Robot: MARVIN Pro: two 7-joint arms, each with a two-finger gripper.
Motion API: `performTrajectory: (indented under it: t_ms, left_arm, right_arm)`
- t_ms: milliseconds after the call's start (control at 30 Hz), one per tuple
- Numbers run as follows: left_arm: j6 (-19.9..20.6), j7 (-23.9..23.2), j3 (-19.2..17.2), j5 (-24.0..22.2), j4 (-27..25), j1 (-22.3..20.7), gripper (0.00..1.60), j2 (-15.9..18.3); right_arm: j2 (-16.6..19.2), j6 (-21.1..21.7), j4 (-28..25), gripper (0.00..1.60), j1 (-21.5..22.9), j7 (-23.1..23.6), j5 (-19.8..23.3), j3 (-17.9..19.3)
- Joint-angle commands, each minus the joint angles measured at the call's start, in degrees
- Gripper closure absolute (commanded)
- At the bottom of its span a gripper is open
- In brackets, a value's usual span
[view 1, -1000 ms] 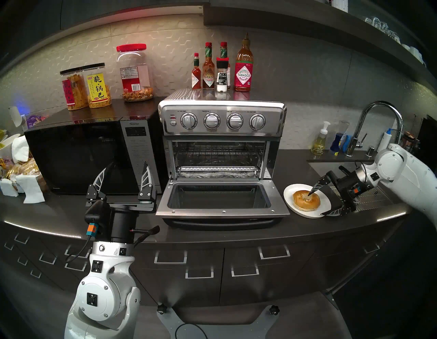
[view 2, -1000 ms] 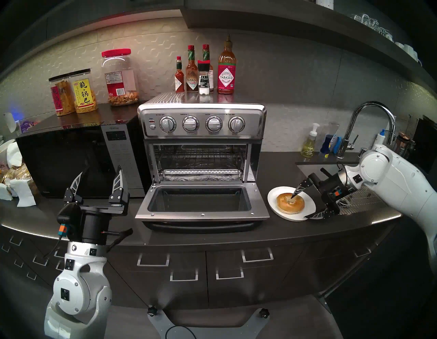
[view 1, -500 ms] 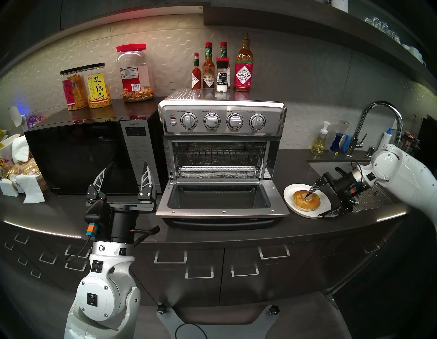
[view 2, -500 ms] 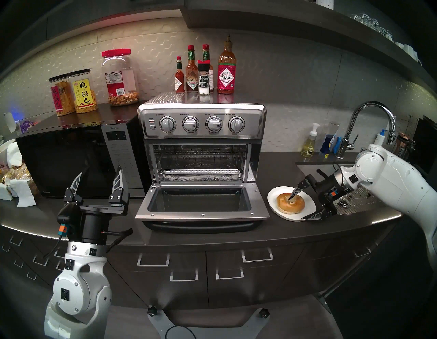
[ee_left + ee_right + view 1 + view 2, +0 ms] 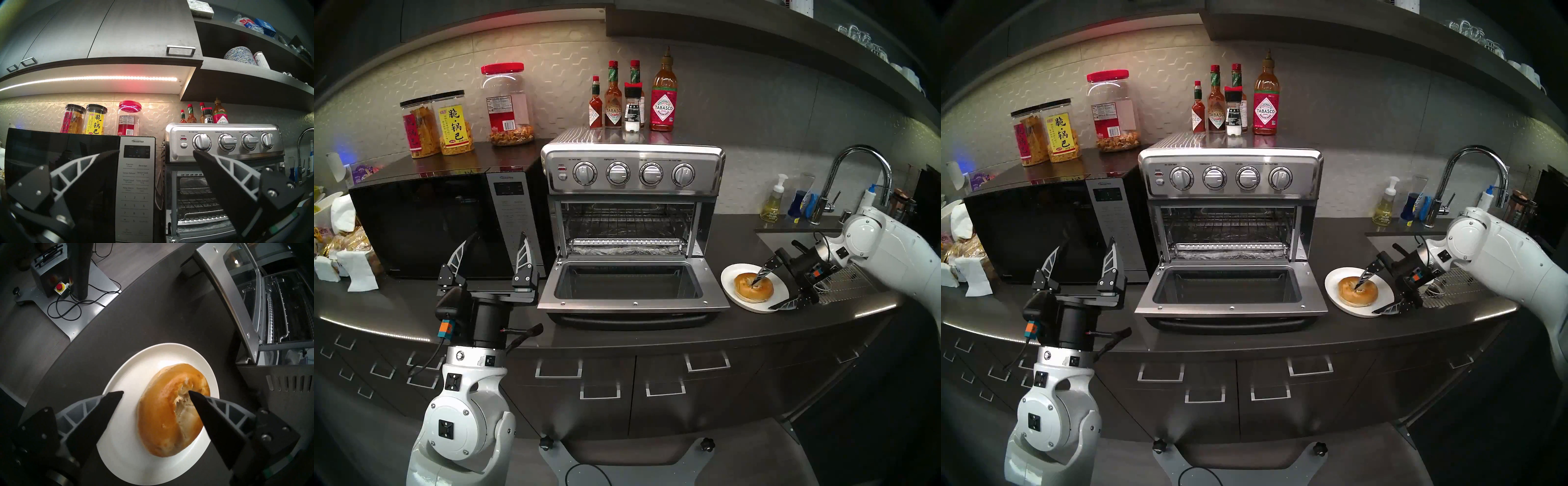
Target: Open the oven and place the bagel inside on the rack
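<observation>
The oven [image 5: 632, 217] is seen on the dark countertop [image 5: 653, 329] with its door [image 5: 633, 288] dropped fully open and lying flat; the rack [image 5: 628, 222] is seen bare inside. The bagel [image 5: 753, 287] is found lying on a white plate [image 5: 729, 281] just right of the open door. The right gripper [image 5: 156, 392] is held spread wide over the plate, nothing clamped: one fingertip [image 5: 192, 394] is placed at the bagel's centre hole, the other over the plate rim beside the bagel. The left gripper [image 5: 499, 237] is held upright before the microwave [image 5: 443, 220], jaws apart and empty.
</observation>
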Motion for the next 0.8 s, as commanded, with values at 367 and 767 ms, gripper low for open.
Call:
performTrajectory:
  t_ms: [367, 767]
  left_arm:
    - [-0.08, -0.06, 0.02, 0.04, -1.35, 0.15, 0.00, 0.05]
    - [-0.07, -0.06, 0.01, 0.04, -1.36, 0.16, 0.00, 0.05]
  right_arm:
    - [-1.38, -0.26, 1.87, 0.26, 5.74, 5.37, 0.92, -5.18]
    - [-2.68, 0.61, 1.59, 0.33, 7.28, 5.59, 1.50, -8.09]
